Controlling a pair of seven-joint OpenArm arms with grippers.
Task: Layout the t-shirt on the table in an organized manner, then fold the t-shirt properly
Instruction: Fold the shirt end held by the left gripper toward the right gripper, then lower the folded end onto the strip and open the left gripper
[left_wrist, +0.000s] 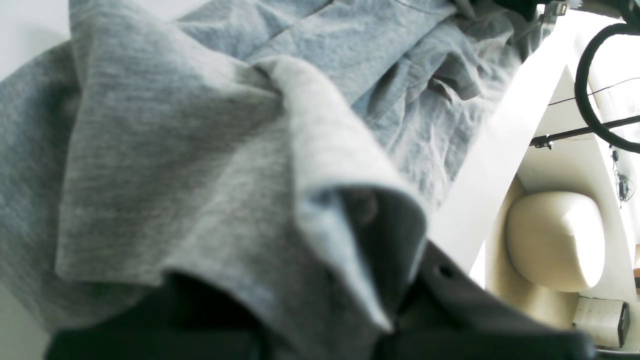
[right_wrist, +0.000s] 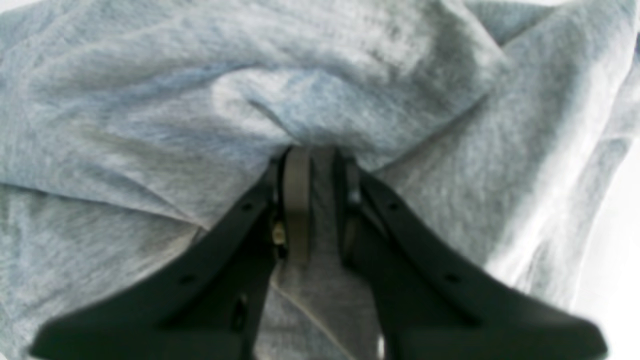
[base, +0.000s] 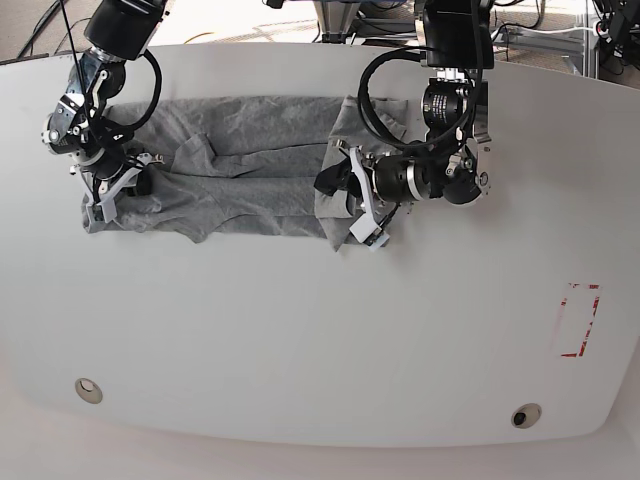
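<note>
The heather-grey t-shirt (base: 250, 170) lies stretched sideways across the far part of the white table (base: 300, 340), wrinkled, with no lettering showing. My left gripper (base: 338, 185) is at the shirt's right end, shut on a lifted fold of it. In the left wrist view that fold of t-shirt (left_wrist: 200, 150) drapes over the left gripper (left_wrist: 380, 220) and hides most of its fingers. My right gripper (base: 112, 192) is at the shirt's left end. In the right wrist view the right gripper (right_wrist: 315, 155) pinches a bunch of t-shirt (right_wrist: 320, 100) between its black fingers.
A red dashed rectangle (base: 578, 320) marks the table at the right. Two round grommets (base: 88, 389) (base: 525, 414) sit near the front edge. A black cable loop (base: 375, 100) hangs off the left arm above the shirt. Beyond the table edge is a beige rounded object (left_wrist: 555, 240).
</note>
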